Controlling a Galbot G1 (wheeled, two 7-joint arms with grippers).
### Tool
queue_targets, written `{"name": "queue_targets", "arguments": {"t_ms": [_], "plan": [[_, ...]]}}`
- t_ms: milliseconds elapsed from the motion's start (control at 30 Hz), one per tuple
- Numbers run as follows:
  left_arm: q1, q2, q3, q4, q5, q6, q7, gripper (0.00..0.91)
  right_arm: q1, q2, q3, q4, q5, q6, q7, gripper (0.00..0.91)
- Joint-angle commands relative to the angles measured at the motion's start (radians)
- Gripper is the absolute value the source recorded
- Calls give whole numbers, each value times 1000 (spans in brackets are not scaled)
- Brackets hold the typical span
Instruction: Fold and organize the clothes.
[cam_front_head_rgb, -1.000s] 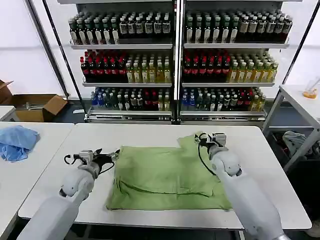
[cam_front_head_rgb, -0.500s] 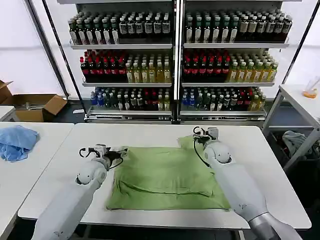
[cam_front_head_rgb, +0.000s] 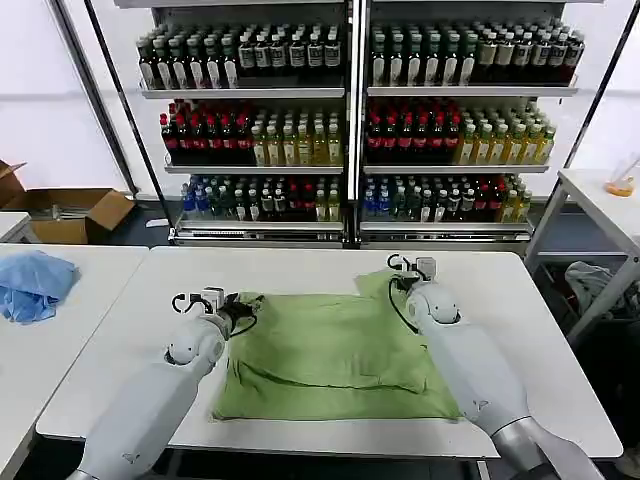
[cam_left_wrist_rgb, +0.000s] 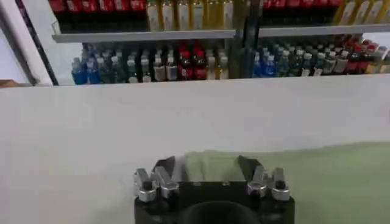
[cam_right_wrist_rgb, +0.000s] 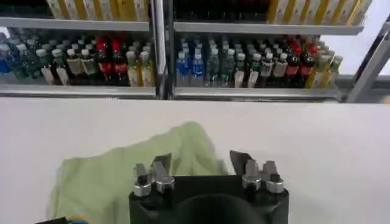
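Note:
The clothes are one light green shirt (cam_front_head_rgb: 330, 355), lying folded into a rough rectangle in the middle of the white table (cam_front_head_rgb: 130, 300). My left gripper (cam_front_head_rgb: 240, 305) sits at the shirt's far left corner. In the left wrist view this gripper (cam_left_wrist_rgb: 207, 167) is open, with the shirt's edge (cam_left_wrist_rgb: 317, 176) reaching between its fingers (cam_left_wrist_rgb: 164, 168). My right gripper (cam_front_head_rgb: 405, 270) is at the raised far right corner of the shirt. In the right wrist view it (cam_right_wrist_rgb: 201, 161) is open too, and a bump of the green shirt (cam_right_wrist_rgb: 116, 176) lies between its fingers (cam_right_wrist_rgb: 241, 160).
A light blue cloth (cam_front_head_rgb: 33, 283) lies on a separate table to the left, with a cardboard box (cam_front_head_rgb: 75, 212) behind it. Shelves of bottles (cam_front_head_rgb: 350, 120) stand beyond the table's far edge. Another white table (cam_front_head_rgb: 600, 200) stands at the right.
My left gripper has moved right and forward from the bare table to the shirt's far left corner. My right gripper has shifted slightly farther toward the far right corner.

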Motion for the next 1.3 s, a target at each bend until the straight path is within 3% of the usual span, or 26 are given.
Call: {"name": "queue_targets", "arguments": {"t_ms": [33,300,600,900,1300], "plan": [[-16,-12,9,35,-6,-1,16,91,-7,-3,0,7,21,0,-13,0],[16,14,-21,-26,-58,-31,48,71,-37,-15,-10,71,-39,46,-21,0],[71,77,-72,-163,-130,-55,52,60,-63,-59,31,221,-44,100,-19,0],[163,139,-116,-331,-168,-51,48,60,-253,-163,89,523,-34,64,-18,0],[319,205,-172,-533,-173,-28,51,60,-568,-283,249,883,-13,16,-14,0]]}}
